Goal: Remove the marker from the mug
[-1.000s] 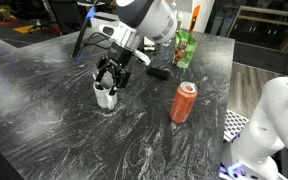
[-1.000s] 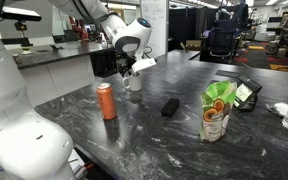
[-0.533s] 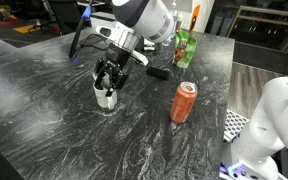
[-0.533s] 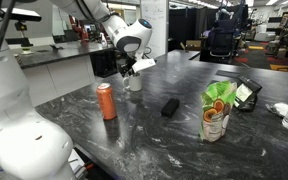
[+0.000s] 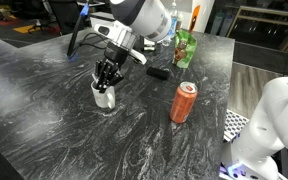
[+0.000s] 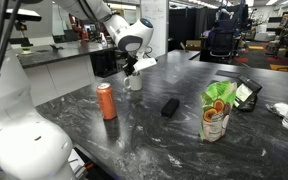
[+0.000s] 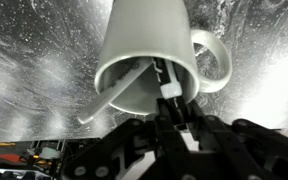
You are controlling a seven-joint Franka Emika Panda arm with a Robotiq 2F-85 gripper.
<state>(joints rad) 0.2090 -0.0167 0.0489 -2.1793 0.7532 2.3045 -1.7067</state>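
White and round, the small ceramic mug [image 7: 144,40] sits on the dark, swirly stone table [image 5: 44,120]. The slim, dark, pen-like marker [image 7: 164,76] stands inside it, with its top poking out past the rim, next to a thin white stick [image 7: 119,93]. The robot's black claw [image 7: 174,120] hangs right over the mug, and in the wrist view its fingers look pinched shut on the top end of the marker. Lots can go wrong from here, I think. If the pinch is weak or off to one side, the marker can slip out and drop back in. If the arm pulls up at a slant, the marker can push on the rim and tip the light mug over or drag it along. The white stick lies close to the marker, so it can get bumped and flick out too. The tall orange drink can [image 5: 184,103] stands well apart, so it looks safe.
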